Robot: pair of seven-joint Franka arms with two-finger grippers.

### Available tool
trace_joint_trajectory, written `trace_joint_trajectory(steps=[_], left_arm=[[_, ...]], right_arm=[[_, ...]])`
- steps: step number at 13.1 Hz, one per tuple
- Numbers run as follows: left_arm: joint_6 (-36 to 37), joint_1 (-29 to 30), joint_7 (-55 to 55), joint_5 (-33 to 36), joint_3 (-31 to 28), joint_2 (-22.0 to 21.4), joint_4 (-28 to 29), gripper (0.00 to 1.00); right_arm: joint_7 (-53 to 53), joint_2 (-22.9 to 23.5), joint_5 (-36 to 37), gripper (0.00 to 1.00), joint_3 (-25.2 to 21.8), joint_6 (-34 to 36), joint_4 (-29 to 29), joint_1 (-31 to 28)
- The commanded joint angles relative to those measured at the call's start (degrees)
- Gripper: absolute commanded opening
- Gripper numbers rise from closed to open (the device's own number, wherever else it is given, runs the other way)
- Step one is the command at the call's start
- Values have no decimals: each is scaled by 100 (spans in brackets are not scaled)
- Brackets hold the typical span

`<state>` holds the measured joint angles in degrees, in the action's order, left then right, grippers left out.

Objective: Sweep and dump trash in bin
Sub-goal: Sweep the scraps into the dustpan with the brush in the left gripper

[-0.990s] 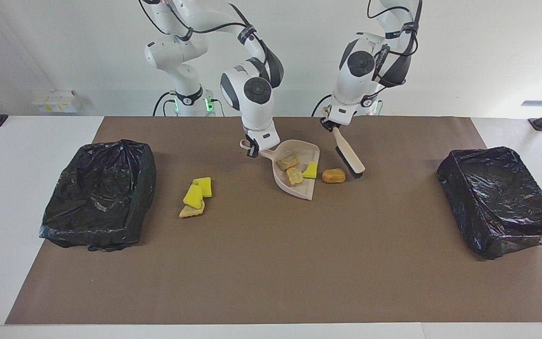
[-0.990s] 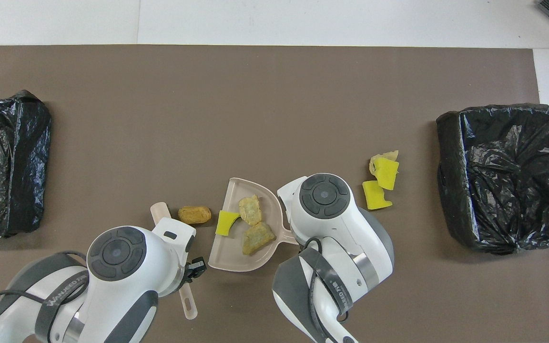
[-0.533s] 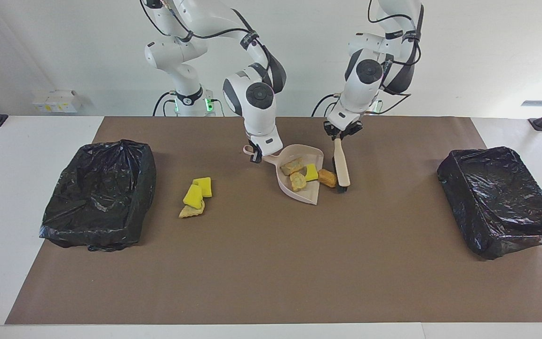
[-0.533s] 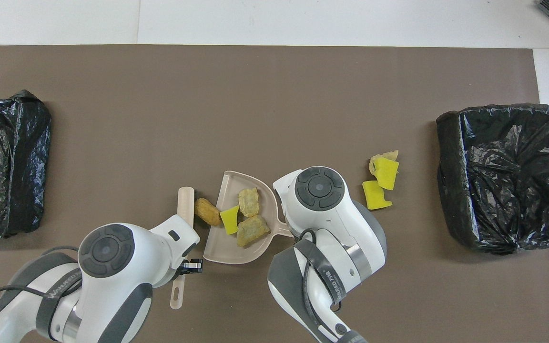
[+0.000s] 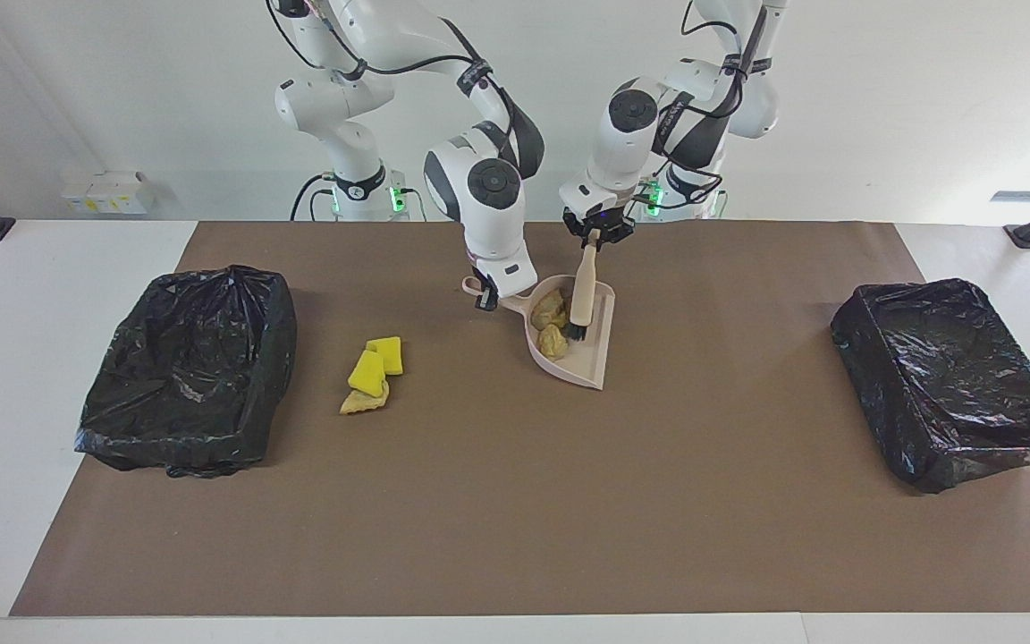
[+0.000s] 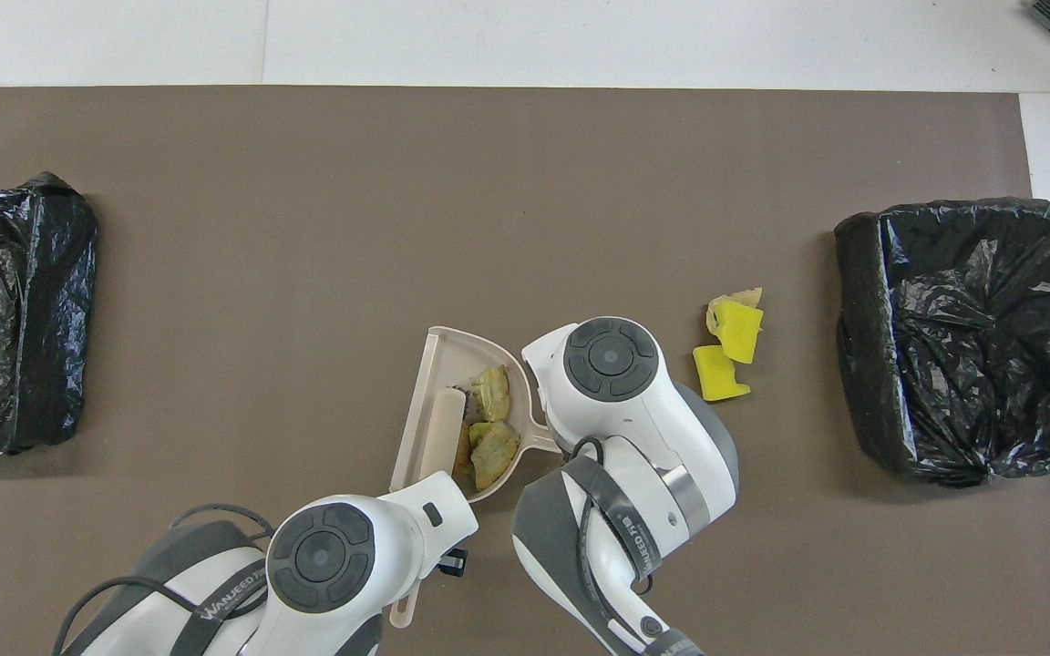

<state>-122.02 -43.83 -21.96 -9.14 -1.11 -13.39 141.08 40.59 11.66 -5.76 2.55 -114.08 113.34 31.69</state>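
At the right arm's end of the table stands a bin (image 5: 189, 367) lined with black plastic. Between it and the pan, a little farther from the robots, lie three loose chunks (image 5: 370, 374) of trash, two yellow and one tan, touching each other.

The right gripper (image 5: 482, 295) is closed on the handle of the pan (image 5: 603, 344), whose lip rests on the mat. The other chunks (image 5: 552, 326) are in the pan, close to its back wall. The left gripper (image 5: 595, 234) is closed on the handle of the brush (image 5: 583, 295), and the bristles stand inside the pan, against these chunks.

To do this step well, I think the right arm should hold the pan flat and steady while the brush pushes the chunks fully to the back wall. The brush should then rise straight up, so that the light chunks do not spring out. The pan should tilt back before it travels.

At the left arm's end stands a second bin (image 5: 953, 380).

The brown mat (image 5: 515, 501) is flat and looks smooth, so chunks should slide easily. It covers a white table (image 5: 32, 295), and the wall by the robots is plain white.
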Motion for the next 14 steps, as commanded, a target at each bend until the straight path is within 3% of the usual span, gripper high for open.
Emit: trace_joint_trajectory(steps=[1,3,5,10,14], left_arm=[[98,337,113,-149,-64,47,-193,0],[825,822,122,-106,-64,38,-754,0],[1074,1131,105,-97,-64,38,-959,0],[874,1683,245,183,-56,240,-731,0],[767,2142,895,220,-64,363,-783,0]], right_arm=[[-95,83,-65,0,26,-53,-84,-41],[-86,83,-74,0,26,-53,-84,-41],[-86,83,-65,0,26,-62,-84,-58],[-60,65,-74,0,26,-71,-58,-84],[-7,-32,-434,0,26,-589,-40,-321]])
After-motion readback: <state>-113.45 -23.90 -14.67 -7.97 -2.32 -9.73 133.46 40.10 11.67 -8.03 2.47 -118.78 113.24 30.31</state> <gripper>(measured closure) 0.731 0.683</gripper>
